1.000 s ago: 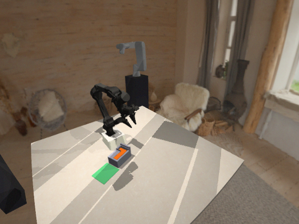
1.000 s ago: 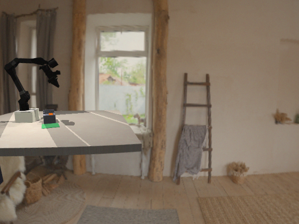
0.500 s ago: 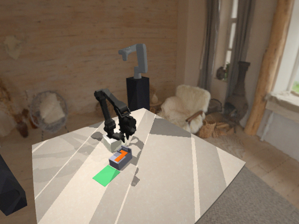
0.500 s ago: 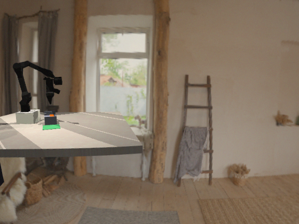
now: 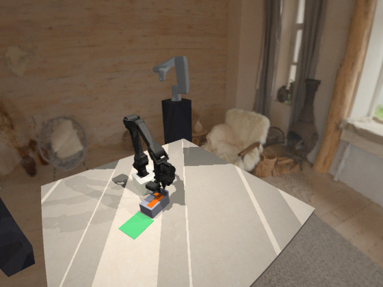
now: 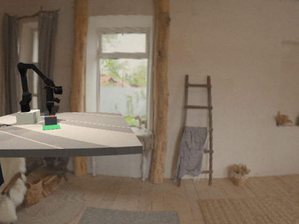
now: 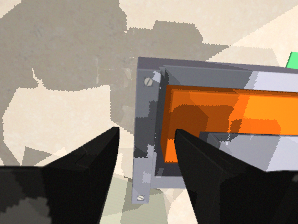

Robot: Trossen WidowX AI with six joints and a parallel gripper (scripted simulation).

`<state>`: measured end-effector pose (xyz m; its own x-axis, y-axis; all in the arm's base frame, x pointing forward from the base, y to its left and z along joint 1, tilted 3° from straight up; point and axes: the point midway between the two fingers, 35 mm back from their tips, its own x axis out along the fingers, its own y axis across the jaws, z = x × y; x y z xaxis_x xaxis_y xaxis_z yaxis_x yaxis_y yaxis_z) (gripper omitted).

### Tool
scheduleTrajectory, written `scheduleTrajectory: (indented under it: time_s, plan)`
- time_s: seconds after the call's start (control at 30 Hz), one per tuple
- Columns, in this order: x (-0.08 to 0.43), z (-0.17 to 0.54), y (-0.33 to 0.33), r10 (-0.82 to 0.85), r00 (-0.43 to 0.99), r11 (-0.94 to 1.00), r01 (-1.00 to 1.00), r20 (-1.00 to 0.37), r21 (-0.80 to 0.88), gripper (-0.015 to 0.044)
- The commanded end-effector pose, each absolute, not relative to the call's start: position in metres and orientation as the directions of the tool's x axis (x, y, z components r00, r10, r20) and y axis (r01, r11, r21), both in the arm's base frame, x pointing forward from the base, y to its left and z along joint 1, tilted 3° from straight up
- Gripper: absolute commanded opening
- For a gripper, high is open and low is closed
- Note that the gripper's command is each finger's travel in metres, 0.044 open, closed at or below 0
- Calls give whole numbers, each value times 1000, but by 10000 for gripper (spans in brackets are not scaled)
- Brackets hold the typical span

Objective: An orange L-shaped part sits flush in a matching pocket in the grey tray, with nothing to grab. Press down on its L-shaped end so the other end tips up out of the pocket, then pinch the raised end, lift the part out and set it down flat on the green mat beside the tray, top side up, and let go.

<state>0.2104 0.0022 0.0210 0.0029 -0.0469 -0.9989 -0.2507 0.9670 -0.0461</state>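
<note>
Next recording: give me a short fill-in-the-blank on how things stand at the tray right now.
1. The orange part lies in the pocket of the ____ tray.
2. The mat beside the tray is ____.
3. The tool holds ____; its fingers stand apart.

Missing words: grey; green; nothing
</note>
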Motion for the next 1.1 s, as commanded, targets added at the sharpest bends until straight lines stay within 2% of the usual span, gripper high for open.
scheduleTrajectory:
  time_s: [0.0, 1.07]
  plan:
    - [212, 15, 1, -50, 12, 966, -254, -999, -51, 180]
    - [212, -21, -1, -50, 12, 966, -254, -999, -51, 180]
